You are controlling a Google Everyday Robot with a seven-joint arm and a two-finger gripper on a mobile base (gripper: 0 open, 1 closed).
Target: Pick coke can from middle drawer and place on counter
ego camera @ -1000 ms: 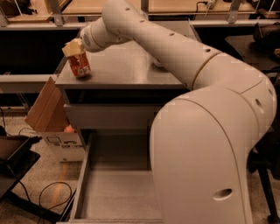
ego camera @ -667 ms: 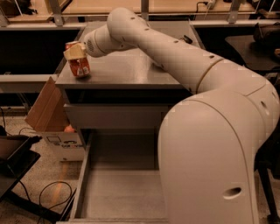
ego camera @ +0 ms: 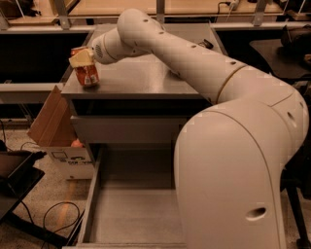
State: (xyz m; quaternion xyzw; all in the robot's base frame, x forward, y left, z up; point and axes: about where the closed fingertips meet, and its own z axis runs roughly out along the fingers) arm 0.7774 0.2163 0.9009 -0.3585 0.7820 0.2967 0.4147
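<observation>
The coke can (ego camera: 88,75), red-orange with white lettering, stands upright on the counter (ego camera: 141,78) at its front left corner. My gripper (ego camera: 82,59) is at the can's upper part. A pale finger (ego camera: 80,58) lies across the top of the can, and the jaws are opening around it. The arm reaches in from the right, over the counter. The middle drawer (ego camera: 90,194) is pulled open below, and its flat grey floor is bare where it shows. The arm's big body hides its right half.
A flat grey front panel (ego camera: 126,129) sits just under the counter. An open cardboard box (ego camera: 51,124) stands on the floor to the left, with cables (ego camera: 53,214) and a dark object (ego camera: 14,177). Light wooden tabletops (ego camera: 112,7) are behind. A small dark item (ego camera: 207,44) lies at the counter's back right.
The can and my gripper have stayed at the counter's front left corner, perhaps a touch lower. The arm's rear links have swung slightly to the right.
</observation>
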